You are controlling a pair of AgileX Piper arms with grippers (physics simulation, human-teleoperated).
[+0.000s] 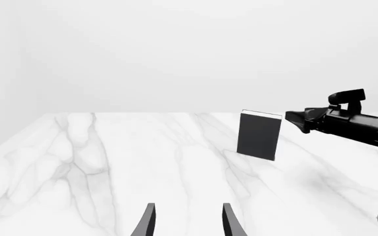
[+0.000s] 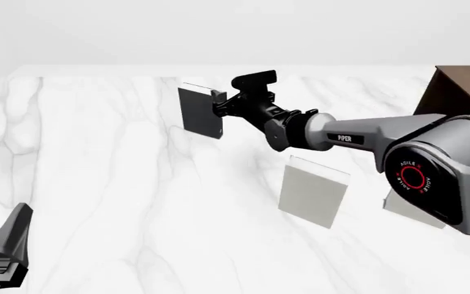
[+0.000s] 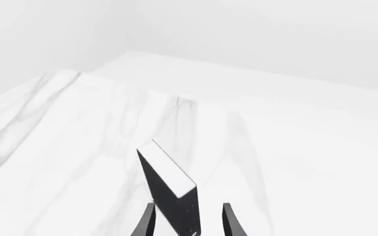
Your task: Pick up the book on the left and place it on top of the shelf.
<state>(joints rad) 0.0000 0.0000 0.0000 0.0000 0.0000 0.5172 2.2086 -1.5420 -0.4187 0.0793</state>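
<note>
Black fingertips of the left claw (image 1: 187,221) hang apart and empty over the marble bench (image 1: 77,172) in its wrist view, while the front view shows the right claw (image 2: 216,104) reaching the upright book (image 2: 200,112), and the right wrist view shows the book between parted fingers, so gripping, lifting and placing on the shelf (image 2: 464,92) all appear left.

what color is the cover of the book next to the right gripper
Dark charcoal grey, with white page edges. The book shows best in the left wrist view.
</note>
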